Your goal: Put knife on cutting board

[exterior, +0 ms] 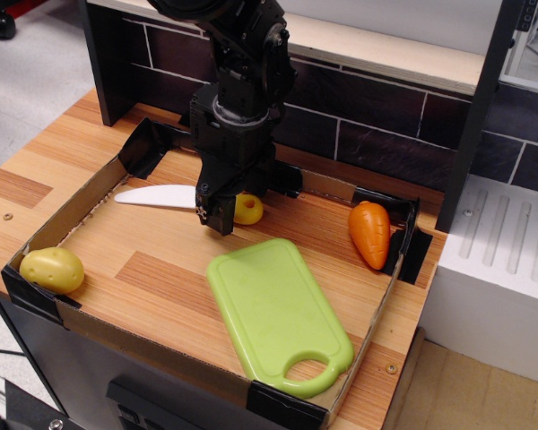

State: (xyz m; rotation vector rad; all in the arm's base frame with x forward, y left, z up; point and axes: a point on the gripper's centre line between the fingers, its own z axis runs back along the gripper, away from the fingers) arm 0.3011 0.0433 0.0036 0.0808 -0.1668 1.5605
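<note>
The knife lies flat on the tray floor at the back left, its white blade (155, 195) pointing left and its yellow handle (248, 209) with the hole to the right. My black gripper (221, 211) is down over the middle of the handle, with one finger (217, 217) in front of it and the rest hidden behind. I cannot tell how tightly the jaws are closed. The lime-green cutting board (273, 309) lies flat to the front right of the knife, with its handle hole toward the front edge.
A low cardboard tray wall (61, 224) with black taped corners rings the work area. A yellow toy potato (52, 269) sits in the front left corner. An orange toy carrot (370, 234) sits at the right wall. A dark tiled backsplash (368, 121) stands behind.
</note>
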